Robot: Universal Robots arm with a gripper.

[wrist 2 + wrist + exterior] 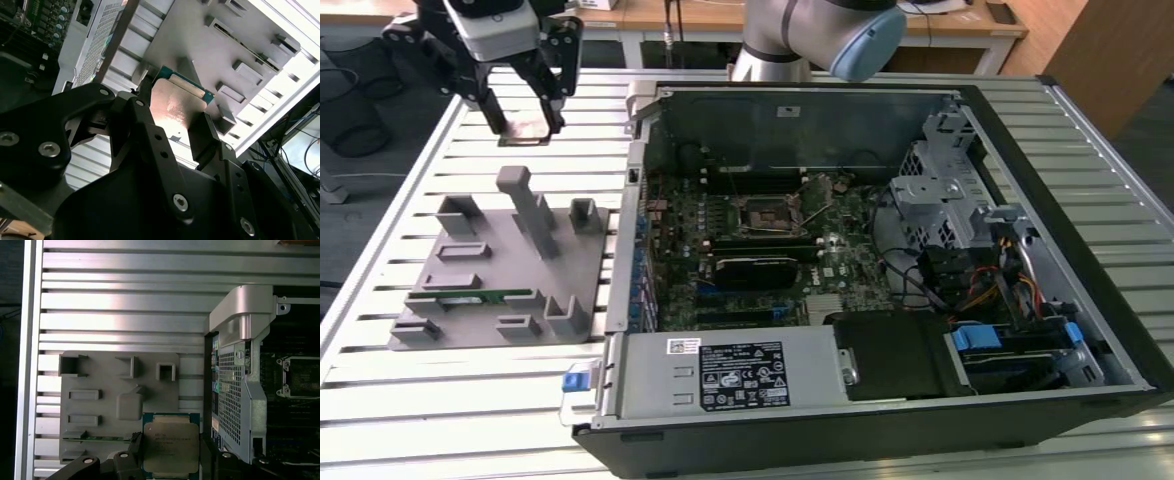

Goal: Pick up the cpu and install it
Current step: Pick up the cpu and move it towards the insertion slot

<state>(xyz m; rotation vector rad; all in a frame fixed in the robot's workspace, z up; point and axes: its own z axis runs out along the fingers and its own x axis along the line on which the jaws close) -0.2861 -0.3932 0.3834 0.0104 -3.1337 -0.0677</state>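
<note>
My gripper (524, 125) is shut on the cpu (528, 131), a flat square chip held by two opposite edges. In the exterior view it hangs in the air at the far left, above the slatted table and beyond the grey fixture tray (447, 330). In both wrist views the cpu (170, 445) (176, 107) sits between the black fingers (135, 446), its silvery top and green edge showing. The empty cpu socket (763, 212) lies on the motherboard inside the open computer case, to the exterior view's right of the gripper.
The grey fixture tray (95, 415) has upright posts and holds a green memory stick (474, 296). The open case's wall (635, 180) stands between tray and motherboard. A black heatsink block (754, 270) sits near the socket. Cables and drive cages fill the case's right side.
</note>
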